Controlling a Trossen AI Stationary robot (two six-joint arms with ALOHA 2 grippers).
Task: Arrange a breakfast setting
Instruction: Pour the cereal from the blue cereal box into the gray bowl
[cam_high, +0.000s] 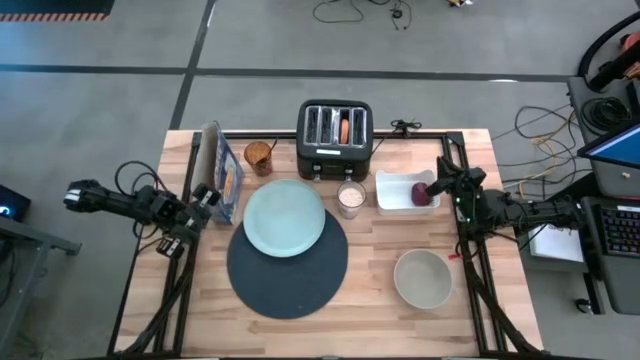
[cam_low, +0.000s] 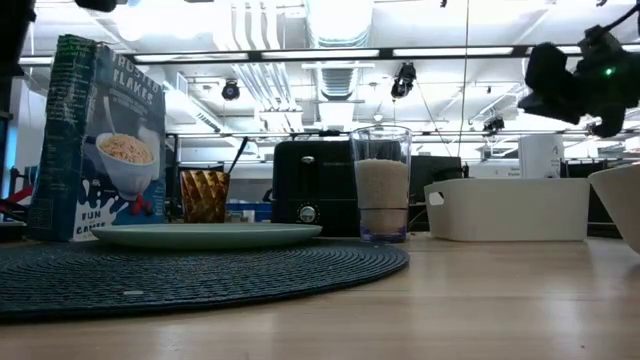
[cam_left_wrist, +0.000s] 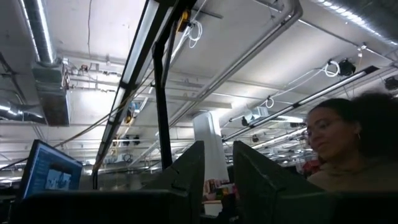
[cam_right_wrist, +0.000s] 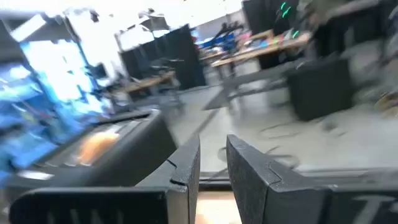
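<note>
**Both arms hang at the table's sides, nothing in their claws**

The left gripper (cam_high: 208, 196) hovers at the left edge of the wooden table (cam_high: 400, 320), just beside the cereal box (cam_high: 226, 178), its fingers (cam_left_wrist: 186, 171) drawn narrow with only a slim gap and nothing between them. It points upward toward the ceiling and a person (cam_left_wrist: 348, 143) beyond the table. The right gripper (cam_high: 440, 185) sits over the right side, close above the white rectangular tray (cam_high: 395, 190), its fingers (cam_right_wrist: 186, 165) likewise narrow and empty.

The pale mint plate (cam_high: 284, 217) lies on the far part of the round dark-blue placemat (cam_high: 290, 270), overhanging its far edge. The glass of white grains (cam_high: 351, 198) stands just right of the plate, in front of the black four-slot toaster (cam_high: 335, 140). A bagel (cam_high: 345, 129) pokes from one toaster slot. The small dark-red fruit (cam_high: 422, 193) rests in the tray, right beside the right gripper. The beige bowl (cam_high: 422, 277) stands alone on the bare wood to the right of the placemat, well apart from the plate. An amber faceted cup (cam_high: 259, 155) stands between the cereal box and the toaster.
</note>
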